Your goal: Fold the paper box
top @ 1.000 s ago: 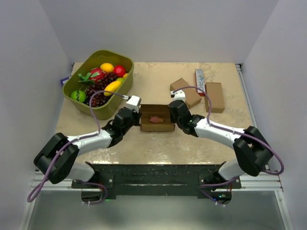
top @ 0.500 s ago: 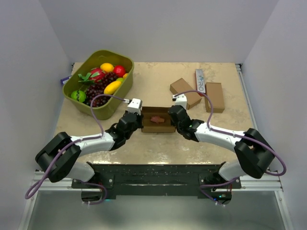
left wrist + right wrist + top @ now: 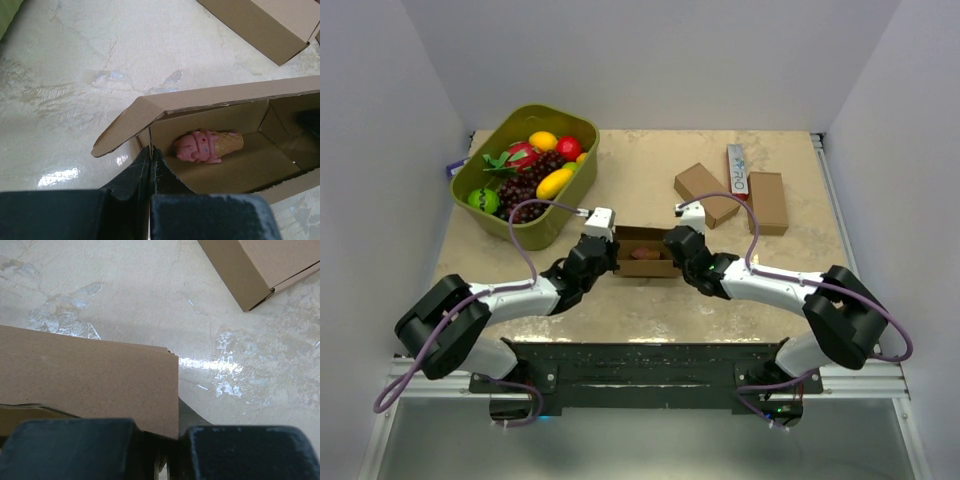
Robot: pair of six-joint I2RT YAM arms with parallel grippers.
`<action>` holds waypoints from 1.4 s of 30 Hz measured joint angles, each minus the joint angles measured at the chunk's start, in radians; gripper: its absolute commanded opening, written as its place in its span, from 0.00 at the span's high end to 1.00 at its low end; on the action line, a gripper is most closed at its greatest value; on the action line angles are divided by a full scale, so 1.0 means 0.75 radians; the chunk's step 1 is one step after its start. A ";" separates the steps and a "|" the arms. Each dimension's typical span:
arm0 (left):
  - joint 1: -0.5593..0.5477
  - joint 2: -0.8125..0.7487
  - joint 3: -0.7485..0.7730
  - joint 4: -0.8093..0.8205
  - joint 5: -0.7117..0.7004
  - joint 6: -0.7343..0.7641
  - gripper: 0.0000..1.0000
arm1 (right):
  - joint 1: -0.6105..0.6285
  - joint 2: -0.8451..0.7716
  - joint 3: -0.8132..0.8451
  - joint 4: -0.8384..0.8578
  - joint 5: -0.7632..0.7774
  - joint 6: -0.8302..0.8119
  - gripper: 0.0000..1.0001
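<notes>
Paper box (image 3: 650, 268): left fingers (image 3: 125, 182) pinched tight on its end flap, right fingers (image 3: 235, 452) likewise on its right end; the lid should be lowered evenly, flaps tucked inside.

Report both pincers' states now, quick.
Left pincer: closed, pinching the paper box at its end wall.
Right pincer: closed on a panel of the same box.

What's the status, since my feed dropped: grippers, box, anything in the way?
Left gripper shut on paper box left end wall. Right gripper shut on its right-side panel. Lid half over, pink ice-cream toy inside. Nothing blocking the fold.
</notes>
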 measured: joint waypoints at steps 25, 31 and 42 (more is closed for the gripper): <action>-0.211 0.026 -0.131 0.177 -0.251 0.013 1.00 | 0.064 -0.342 0.000 -0.427 -0.280 0.053 0.10; -0.216 0.062 -0.118 0.195 -0.296 0.013 1.00 | 0.064 -0.494 0.001 -0.590 -0.434 0.040 0.10; -0.217 0.096 -0.135 0.274 -0.318 0.025 1.00 | 0.065 -0.614 0.153 -0.832 -0.738 -0.106 0.14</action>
